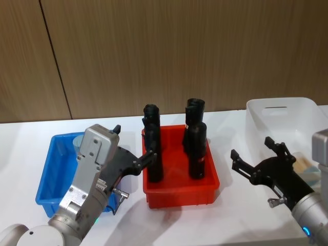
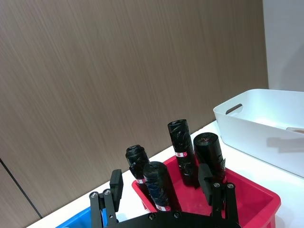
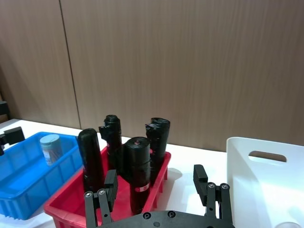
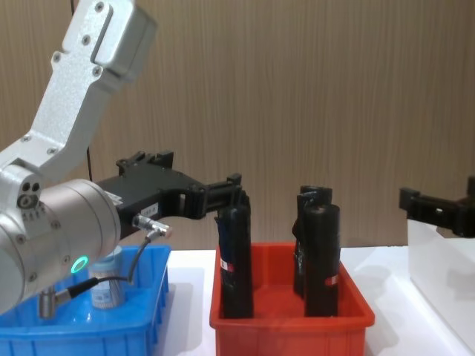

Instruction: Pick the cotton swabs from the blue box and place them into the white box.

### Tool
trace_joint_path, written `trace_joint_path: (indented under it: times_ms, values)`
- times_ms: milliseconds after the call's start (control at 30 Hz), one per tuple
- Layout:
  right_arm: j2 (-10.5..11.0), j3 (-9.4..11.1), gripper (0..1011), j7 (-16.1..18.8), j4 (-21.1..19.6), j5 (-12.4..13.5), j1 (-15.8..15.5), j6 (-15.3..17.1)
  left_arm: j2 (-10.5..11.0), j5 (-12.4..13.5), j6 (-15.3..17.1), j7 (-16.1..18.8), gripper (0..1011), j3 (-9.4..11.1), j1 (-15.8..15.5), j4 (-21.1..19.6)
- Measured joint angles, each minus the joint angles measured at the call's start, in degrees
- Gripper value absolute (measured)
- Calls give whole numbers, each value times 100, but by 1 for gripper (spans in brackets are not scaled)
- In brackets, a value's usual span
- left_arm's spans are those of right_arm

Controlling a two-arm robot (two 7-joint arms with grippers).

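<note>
One cotton swab jar point(image 3: 50, 148) with a pale blue lid stands upright at the far end of the blue box point(image 3: 19, 190). It also appears as the jar point(image 4: 107, 285) behind my left arm. My left gripper point(image 1: 134, 142) hangs open and empty above the gap between the blue box point(image 1: 51, 174) and the red bin. My right gripper point(image 1: 251, 147) is open and empty at the near left corner of the white box point(image 1: 287, 110). A pale item point(image 1: 307, 166) lies inside the white box, mostly hidden by the right arm.
A red bin point(image 1: 179, 197) stands between the two boxes and holds several tall black cylinders point(image 1: 197, 151) that rise well above its rim. A wooden wall closes off the back of the white table point(image 1: 25, 138).
</note>
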Motion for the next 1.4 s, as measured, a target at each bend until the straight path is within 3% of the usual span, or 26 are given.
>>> trace_joint_path:
  times_ms: [500, 1000, 1400]
  values:
    - [-170, -48, 1002, 737, 538, -175, 499, -4, -2, -2, 2, 0, 1004, -4, -3, 2]
    - [-436, -76, 1002, 1432, 1567, -451, 1334, -3, -2, -3, 6, -1, 1004, -3, -3, 6]
    - [-588, -72, 1002, 1854, 2329, -507, 1871, -41, -2, -2, 6, -1, 1004, -3, -3, 6]
